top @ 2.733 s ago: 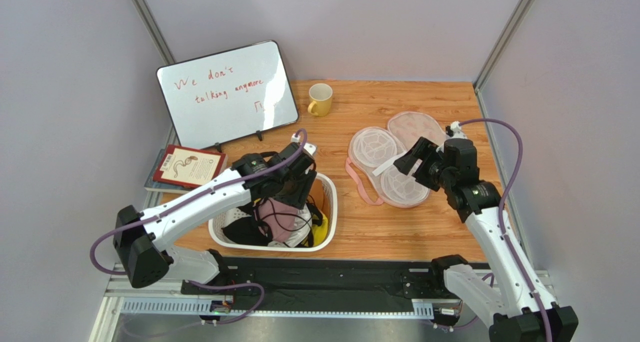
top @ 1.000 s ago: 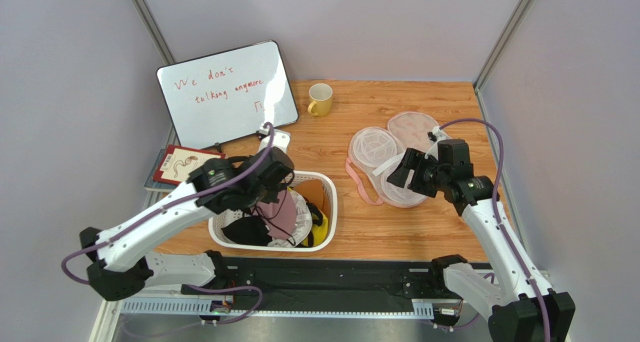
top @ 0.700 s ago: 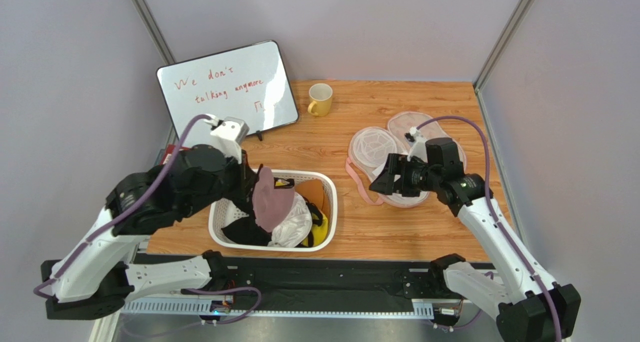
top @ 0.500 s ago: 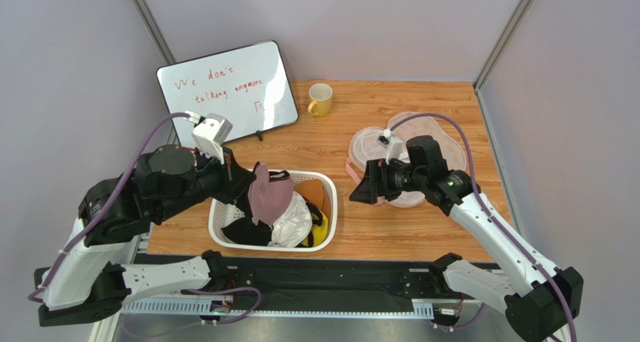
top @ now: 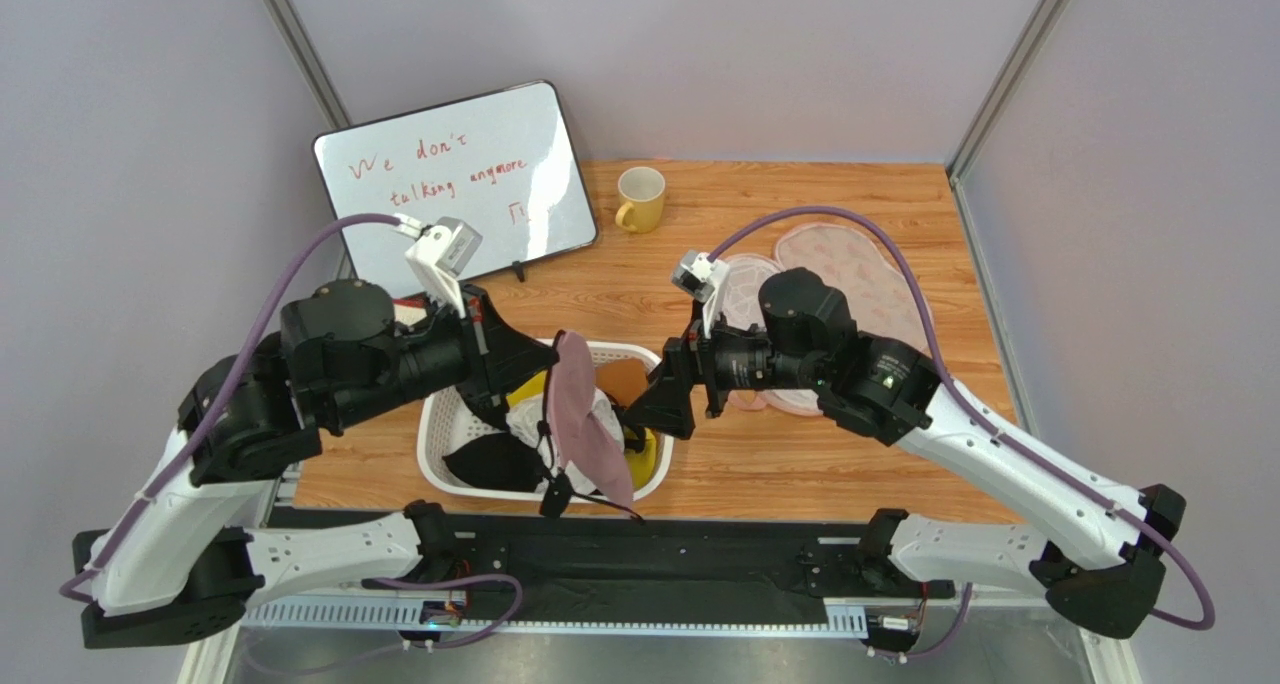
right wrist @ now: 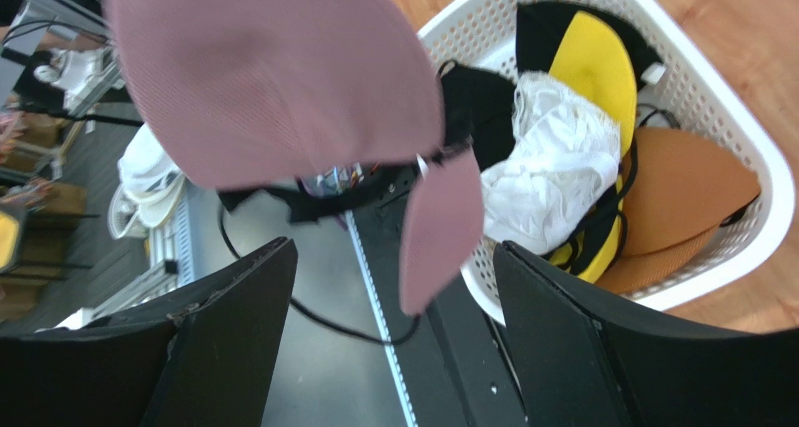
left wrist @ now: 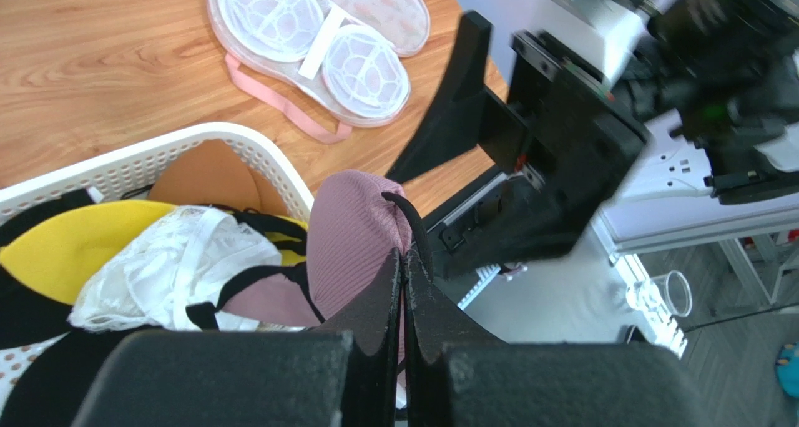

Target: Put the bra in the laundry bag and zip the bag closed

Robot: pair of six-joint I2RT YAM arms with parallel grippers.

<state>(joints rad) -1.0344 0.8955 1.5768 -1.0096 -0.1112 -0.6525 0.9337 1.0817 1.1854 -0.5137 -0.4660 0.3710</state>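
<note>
The pink bra (top: pixel 583 414) hangs in midair, near centre, black straps dangling. The laundry bag (top: pixel 845 261) lies flat far right, seemingly unzipped.

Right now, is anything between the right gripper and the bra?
Nothing visible. The bra hangs in open air from the shut left gripper, above the basket, directly in front of the open right gripper.
</note>
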